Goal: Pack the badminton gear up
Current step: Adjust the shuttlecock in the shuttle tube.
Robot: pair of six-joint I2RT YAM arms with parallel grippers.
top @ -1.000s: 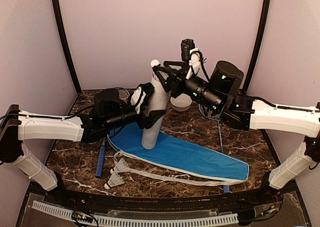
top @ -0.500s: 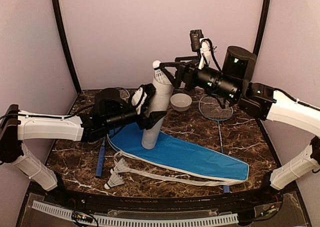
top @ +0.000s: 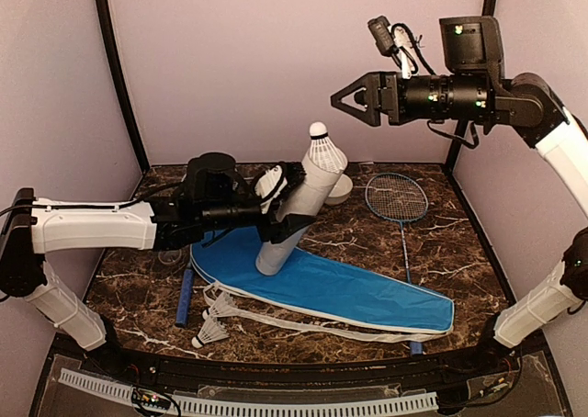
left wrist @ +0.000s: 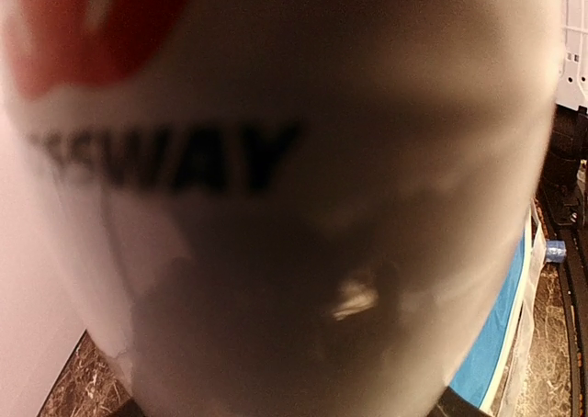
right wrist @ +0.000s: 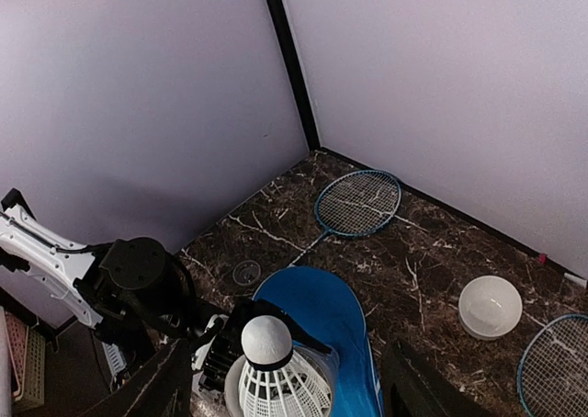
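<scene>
Clasping tilted tube [top: 274, 250], left hand [top: 285, 201]; shuttlecock [top: 322, 149] in its mouth

My left wrist view is a dim blur, the white tube [left wrist: 294, 206] too near to focus; elsewhere light falls soft, even.

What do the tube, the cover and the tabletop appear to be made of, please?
Tube: white card or plastic, smooth; rigid, with printed lettering in the left wrist view. Cover: blue fabric, perhaps nylon; it lies limp with white trim and loose straps. Tabletop: dark marble look, white veins, slight sheen; possibly laminate.
</scene>
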